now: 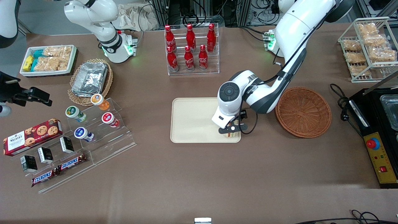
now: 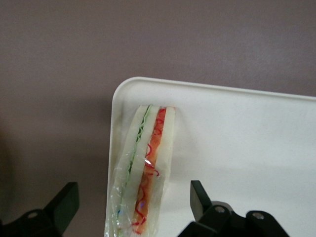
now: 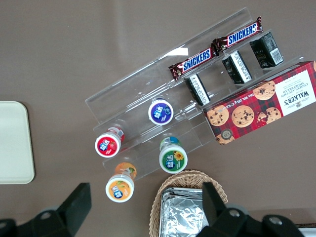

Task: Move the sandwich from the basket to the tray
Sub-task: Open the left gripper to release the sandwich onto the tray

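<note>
The sandwich (image 2: 148,158), a clear-wrapped white wedge with green and red-orange filling, rests on the cream tray (image 2: 237,138) at one rounded corner, along the rim. My left gripper (image 2: 132,197) is open, with a black finger on either side of the sandwich and a gap on each side. In the front view the gripper (image 1: 232,130) hovers low over the sandwich (image 1: 232,135), at the tray (image 1: 192,121) corner nearest the camera, on the side toward the basket. The reddish-brown wicker basket (image 1: 303,112) stands empty beside the tray, toward the working arm's end.
A clear rack of red bottles (image 1: 192,49) stands farther from the camera than the tray. A paler basket with foil containers (image 1: 90,79), acrylic steps with cups and snack bars (image 1: 90,130) and a cookie box (image 1: 32,136) lie toward the parked arm's end. A black appliance (image 1: 377,124) sits past the basket.
</note>
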Tool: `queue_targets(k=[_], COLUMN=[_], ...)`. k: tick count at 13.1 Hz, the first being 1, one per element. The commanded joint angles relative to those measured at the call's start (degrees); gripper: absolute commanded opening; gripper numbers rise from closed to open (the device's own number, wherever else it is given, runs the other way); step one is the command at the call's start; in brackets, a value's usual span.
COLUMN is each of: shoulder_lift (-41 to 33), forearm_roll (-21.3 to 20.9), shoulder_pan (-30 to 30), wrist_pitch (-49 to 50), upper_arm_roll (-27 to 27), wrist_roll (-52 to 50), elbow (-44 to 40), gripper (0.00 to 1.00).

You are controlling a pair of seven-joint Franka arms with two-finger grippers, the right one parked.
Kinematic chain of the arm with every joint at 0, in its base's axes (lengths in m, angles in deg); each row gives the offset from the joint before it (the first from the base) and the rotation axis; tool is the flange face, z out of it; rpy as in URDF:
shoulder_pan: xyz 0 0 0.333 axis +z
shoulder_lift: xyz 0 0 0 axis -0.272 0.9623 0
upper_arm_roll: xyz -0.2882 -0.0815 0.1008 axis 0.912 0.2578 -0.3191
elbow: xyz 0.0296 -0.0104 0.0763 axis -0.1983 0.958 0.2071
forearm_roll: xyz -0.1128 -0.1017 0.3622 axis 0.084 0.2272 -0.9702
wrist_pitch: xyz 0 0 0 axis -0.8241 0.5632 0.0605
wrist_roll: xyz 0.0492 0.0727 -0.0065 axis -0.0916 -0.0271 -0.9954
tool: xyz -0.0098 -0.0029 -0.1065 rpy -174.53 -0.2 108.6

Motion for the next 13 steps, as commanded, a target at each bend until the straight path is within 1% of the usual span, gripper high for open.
queue_targets(k=[1, 3, 7, 10, 13], shoulder_lift=[-2.33, -3.91, -7.95, -12.78, -15.43], forearm_roll=[3.16, 5.97, 9.84, 10.47, 12.05], shoulder_pan=[-0.10, 0.42, 2.70, 4.90, 5.17], wrist_pitch=[3.77, 6.58, 11.24, 15.10, 23.44], upper_arm_roll=[-0.04, -0.13, -0.13, -0.04, -0.30], wrist_roll=[-0.25, -0.24, -0.25, -0.25, -0.42], elbow=[-2.98, -6.05, -10.72, -11.25, -17.12], gripper=[1.00, 1.00, 1.00, 1.00, 1.00])
